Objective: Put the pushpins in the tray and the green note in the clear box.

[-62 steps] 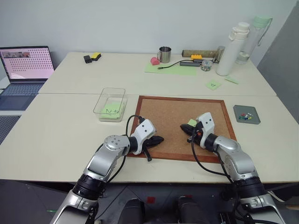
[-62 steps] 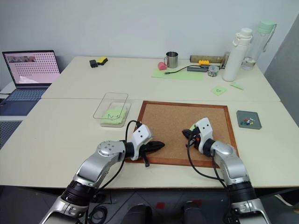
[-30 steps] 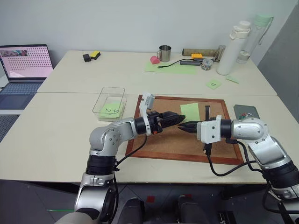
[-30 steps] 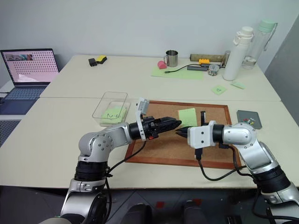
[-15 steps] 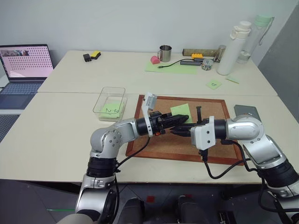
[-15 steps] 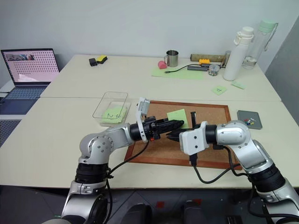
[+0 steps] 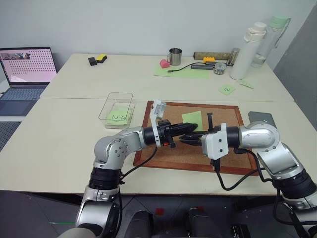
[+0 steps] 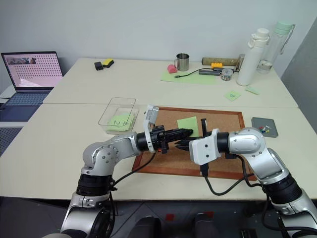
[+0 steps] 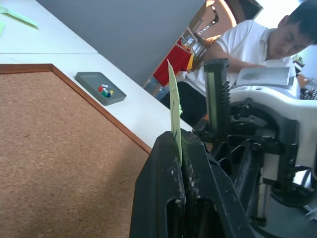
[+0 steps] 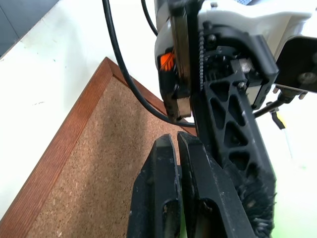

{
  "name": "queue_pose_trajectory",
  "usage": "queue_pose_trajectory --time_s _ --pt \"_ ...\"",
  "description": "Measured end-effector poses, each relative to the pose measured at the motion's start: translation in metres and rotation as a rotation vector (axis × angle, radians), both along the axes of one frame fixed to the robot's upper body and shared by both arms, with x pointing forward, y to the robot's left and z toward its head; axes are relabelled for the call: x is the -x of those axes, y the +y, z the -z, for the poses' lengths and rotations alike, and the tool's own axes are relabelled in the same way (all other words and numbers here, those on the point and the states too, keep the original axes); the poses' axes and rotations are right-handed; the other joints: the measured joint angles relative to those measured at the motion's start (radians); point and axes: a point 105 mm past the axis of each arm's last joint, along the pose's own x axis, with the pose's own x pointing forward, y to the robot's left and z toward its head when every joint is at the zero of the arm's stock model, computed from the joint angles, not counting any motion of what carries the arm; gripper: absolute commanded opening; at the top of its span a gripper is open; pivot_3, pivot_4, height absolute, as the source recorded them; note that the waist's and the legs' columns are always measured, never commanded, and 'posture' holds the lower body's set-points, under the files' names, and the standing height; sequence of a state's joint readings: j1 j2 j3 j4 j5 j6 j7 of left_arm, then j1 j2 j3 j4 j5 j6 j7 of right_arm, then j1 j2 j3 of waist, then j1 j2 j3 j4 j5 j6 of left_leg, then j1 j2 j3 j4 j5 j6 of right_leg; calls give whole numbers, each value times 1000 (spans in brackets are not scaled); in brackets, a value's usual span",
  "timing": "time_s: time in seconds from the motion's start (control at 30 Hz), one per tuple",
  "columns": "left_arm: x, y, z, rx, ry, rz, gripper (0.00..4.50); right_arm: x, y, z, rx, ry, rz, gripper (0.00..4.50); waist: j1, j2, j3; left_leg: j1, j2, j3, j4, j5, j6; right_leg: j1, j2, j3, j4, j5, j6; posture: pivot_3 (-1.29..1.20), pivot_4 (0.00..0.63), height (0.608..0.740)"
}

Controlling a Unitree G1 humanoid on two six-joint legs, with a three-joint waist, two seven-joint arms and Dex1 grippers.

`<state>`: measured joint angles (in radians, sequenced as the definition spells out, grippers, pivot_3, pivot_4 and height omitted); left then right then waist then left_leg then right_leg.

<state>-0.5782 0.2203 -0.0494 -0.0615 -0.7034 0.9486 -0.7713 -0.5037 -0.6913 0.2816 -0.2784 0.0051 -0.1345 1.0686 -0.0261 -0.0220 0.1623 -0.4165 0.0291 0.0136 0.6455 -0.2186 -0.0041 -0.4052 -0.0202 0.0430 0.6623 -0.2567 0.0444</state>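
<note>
handover over the corkboard [image 7: 163,148] | left claw [image 7: 197,126] clamped on green note [image 7: 192,119], right claw [image 7: 181,141] pinched shut alongside | pushpins [image 9: 104,90] sit in tray [image 9: 84,79] | tip: right releases before left carries note to clear box [image 7: 108,105] across tabletop

The left hand [image 7: 192,127] now pinches the green note [image 7: 192,119], its fingers closed on the paper's lower edge where a second ago they stood wide open. The right hand [image 7: 184,141] has slid closer alongside it.
</note>
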Motion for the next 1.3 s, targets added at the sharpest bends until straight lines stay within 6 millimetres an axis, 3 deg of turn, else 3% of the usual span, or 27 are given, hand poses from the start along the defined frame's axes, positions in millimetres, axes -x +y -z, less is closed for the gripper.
queue_pose_trajectory --time_s 0.2,0.37,0.47,0.53,0.63,0.73,0.9,1.0,1.13,1.17,1.3 --pt "-17 8 27 -159 -47 -85 32 4 4 -10 -15 -20 -12 0 0 0 0 0 0 0 0 0 0 0 0 0 0 0 0 0 150 740" --pt "-21 11 30 -168 -64 -103 32 6 1 -17 -45 -27 23 0 1 0 0 0 0 0 0 0 0 0 0 0 0 0 0 0 150 740" --pt "-21 9 26 -152 -68 -103 32 -1 -13 -19 -154 38 150 0 9 0 0 -1 0 0 0 0 0 0 0 -1 0 0 0 0 150 740" --pt "-22 5 20 -130 -81 -101 32 -17 -35 -22 -262 96 315 0 14 0 0 -1 0 0 1 0 0 0 -1 0 0 0 0 0 150 740" --pt "-21 -1 9 -129 -180 -97 32 -45 -88 -25 -356 99 593 0 22 0 0 0 -1 2 1 0 0 0 -1 1 0 0 0 0 150 740" --pt "-18 -11 5 -186 -339 -88 32 -69 -162 -17 -510 160 943 0 24 0 0 0 0 6 0 0 0 0 -1 1 -1 0 0 0 150 740" --pt "-6 -35 5 -278 -588 -15 32 -87 -228 4 -710 297 1243 0 20 0 0 1 0 11 0 0 0 0 -1 4 -1 0 0 0 150 740" --pt "-6 -48 1 -277 -664 0 32 -101 -254 12 -846 398 1362 0 15 1 0 1 0 12 0 0 0 0 0 5 -1 0 0 0 150 740" --pt "-7 -58 -3 -274 -711 -2 32 -113 -269 23 -931 488 1436 0 11 1 0 1 0 12 -1 0 0 0 0 5 -1 0 0 0 150 740" --pt "-6 -63 2 -286 -715 5 7 -117 -274 33 -974 550 1470 236 8 1 0 0 0 12 -1 0 0 0 0 4 -2 0 0 0 150 740" --pt "-5 -67 3 -283 -704 9 0 -126 -278 42 -1038 618 1503 1065 -2 1 0 0 0 12 -1 0 0 0 0 5 -2 1 1 0 150 740"
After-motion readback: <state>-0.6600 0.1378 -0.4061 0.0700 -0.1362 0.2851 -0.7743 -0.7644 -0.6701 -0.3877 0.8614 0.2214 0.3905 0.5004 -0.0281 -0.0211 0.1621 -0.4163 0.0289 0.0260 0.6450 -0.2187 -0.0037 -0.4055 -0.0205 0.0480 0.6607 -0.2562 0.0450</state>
